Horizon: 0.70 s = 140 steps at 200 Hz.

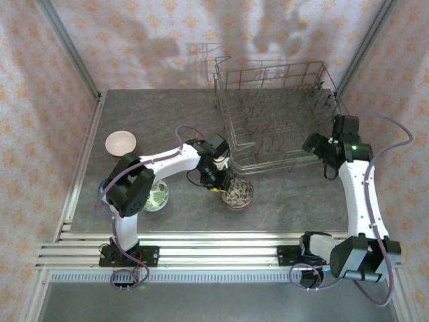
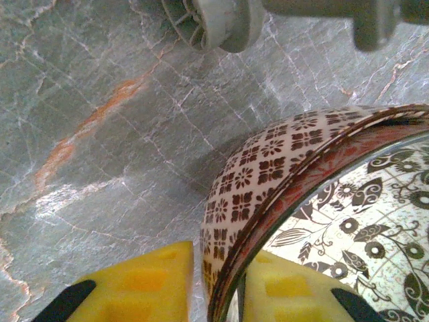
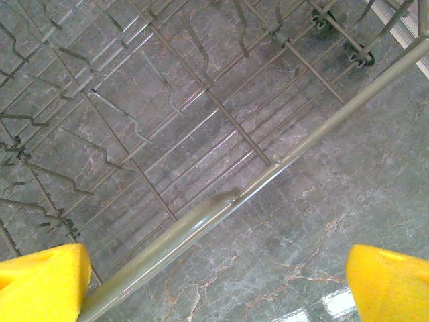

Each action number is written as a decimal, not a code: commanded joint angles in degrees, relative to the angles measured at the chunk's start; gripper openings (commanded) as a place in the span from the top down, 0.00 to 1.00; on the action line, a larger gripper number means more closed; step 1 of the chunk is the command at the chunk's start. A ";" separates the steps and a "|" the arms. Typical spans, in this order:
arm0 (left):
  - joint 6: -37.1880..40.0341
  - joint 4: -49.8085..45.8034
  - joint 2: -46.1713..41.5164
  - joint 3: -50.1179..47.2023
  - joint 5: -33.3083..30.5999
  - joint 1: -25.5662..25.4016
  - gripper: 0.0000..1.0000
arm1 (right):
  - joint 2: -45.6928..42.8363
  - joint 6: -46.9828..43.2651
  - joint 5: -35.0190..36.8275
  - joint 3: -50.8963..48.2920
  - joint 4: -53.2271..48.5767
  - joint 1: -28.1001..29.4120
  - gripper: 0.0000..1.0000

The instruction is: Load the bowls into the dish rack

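Top external view places the left gripper [image 1: 218, 182] at the near-left rim of a small round ceramic bowl with a brown-and-white pattern [image 1: 238, 194]. The bowl sits on the grey marbled table [image 1: 167, 114], just in front of the large grey wire dish rack [image 1: 275, 124]. Well off to the left of those fingers lie a pinkish round bowl [image 1: 120, 141] and a green floral bowl [image 1: 158, 196], the latter partly under the arm. The left wrist view adds detail: the yellow fingertips [image 2: 134, 285] straddle the bowl's wall, one pad outside by the brown lattice print, the other inside over a leaf-and-flower print. The gap is narrow, but whether they pinch the wall cannot be told. The right gripper [image 1: 314, 143] hangs at the rack's right side. The right wrist view shows its pads [image 3: 40, 282] spread wide with nothing between them, the rack's bottom rail [image 3: 268, 171] and tines just beyond.
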 commanded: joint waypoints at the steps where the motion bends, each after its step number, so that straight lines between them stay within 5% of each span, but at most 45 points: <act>1: -0.08 -0.94 0.85 -0.09 -3.46 -0.49 0.79 | -0.33 -0.09 -0.88 -1.66 -3.71 0.57 0.03; 79: -2.13 0.08 -8.19 -6.66 -8.72 2.94 0.86 | -2.49 1.61 -2.81 -2.17 -4.91 2.33 0.05; 140: -3.64 1.39 -14.84 -13.22 -10.52 8.16 0.87 | -3.11 4.79 -0.67 -1.44 -5.60 11.40 0.07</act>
